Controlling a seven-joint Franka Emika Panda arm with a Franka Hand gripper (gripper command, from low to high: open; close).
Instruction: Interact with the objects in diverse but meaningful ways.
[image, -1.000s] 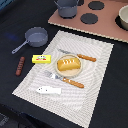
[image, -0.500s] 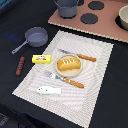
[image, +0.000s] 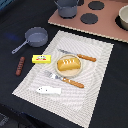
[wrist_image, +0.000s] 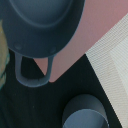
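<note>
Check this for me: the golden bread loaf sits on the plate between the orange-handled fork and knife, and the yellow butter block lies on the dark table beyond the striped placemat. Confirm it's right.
One detail is wrong. In the exterior view the yellow butter block lies on the striped placemat, near its edge, not on the dark table. The golden bread loaf does sit on the plate between the orange-handled fork and the orange-handled knife.

You have a striped white placemat spread over the dark tabletop, and a small round plate sits near its middle. Beyond the mat lies a pink toy stovetop with dark round burners. A dark grey pot stands on its near corner, and a pale pot sits at the exterior view's right edge.
</note>
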